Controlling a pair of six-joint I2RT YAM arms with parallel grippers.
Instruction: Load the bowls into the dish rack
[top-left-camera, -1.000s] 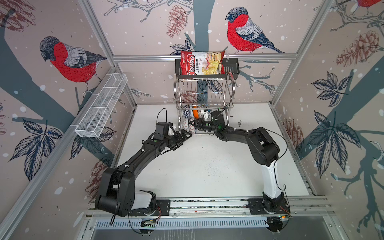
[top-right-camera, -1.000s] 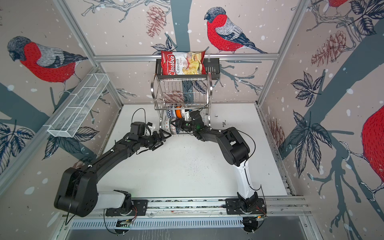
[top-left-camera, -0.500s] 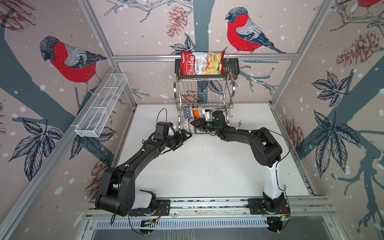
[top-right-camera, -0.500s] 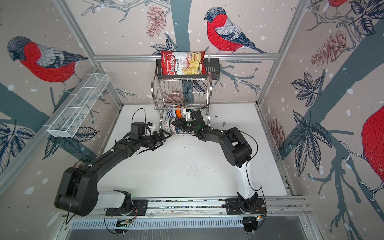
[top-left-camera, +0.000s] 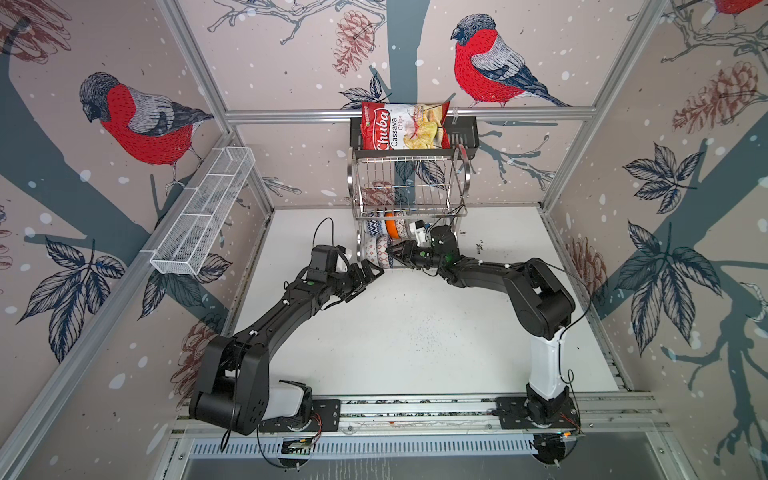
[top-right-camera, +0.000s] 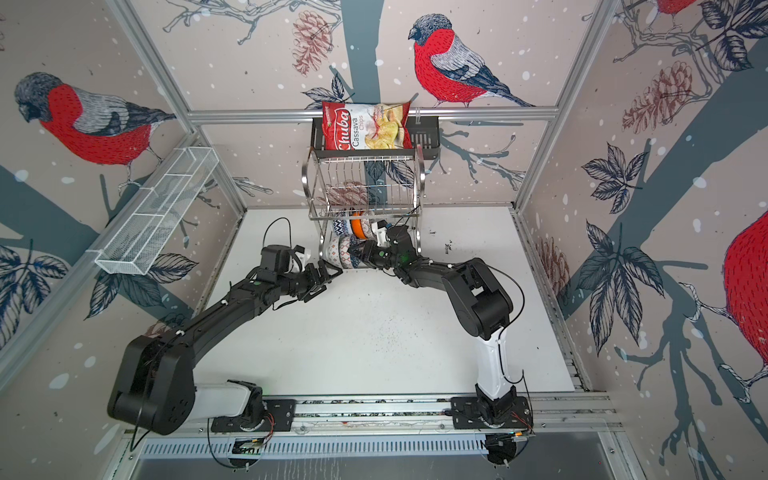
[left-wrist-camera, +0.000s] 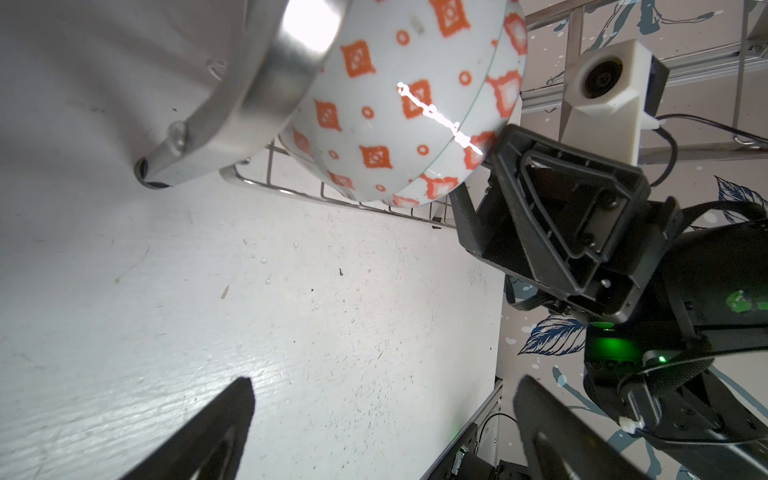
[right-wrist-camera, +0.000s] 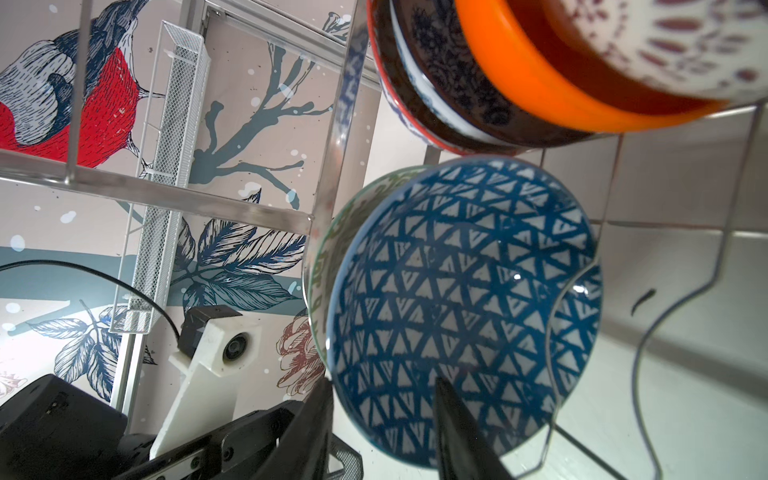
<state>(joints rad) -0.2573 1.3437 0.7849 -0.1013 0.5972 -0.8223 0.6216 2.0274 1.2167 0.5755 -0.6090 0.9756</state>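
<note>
- Bowls (top-left-camera: 374, 249) all sit in the rack (top-left-camera: 409, 183), on its lower tier, standing on edge in two rows.
- Back row: orange bowl (right-wrist-camera: 540, 83) wedged between two patterned ones.
- Front row: blue bowl (right-wrist-camera: 457, 311) with a triangle pattern, and green bowl (right-wrist-camera: 328, 257) close behind it. Diamond bowl (left-wrist-camera: 395, 104), white with orange-red marks, is at the rack's left end beside the tubular frame.
- Right end effector (right-wrist-camera: 382, 432) is parted partway and sits astride the blue bowl's rim, one finger inside and one outside. The gap is wider than the rim, so no pinch.
- Left end effector (left-wrist-camera: 382, 436) is spread wide with nothing between the fingers. It is over the table (top-left-camera: 415, 332) just in front of the rack's left corner, near the diamond bowl but apart from it.
- Rack stands at the table's far edge, against the back wall, about mid-width.
- Above the rack: black shelf (top-left-camera: 467, 133) carrying a chips bag (top-left-camera: 403, 126).
- Left wall: white mesh basket (top-left-camera: 203, 216), well apart from the rack.
</note>
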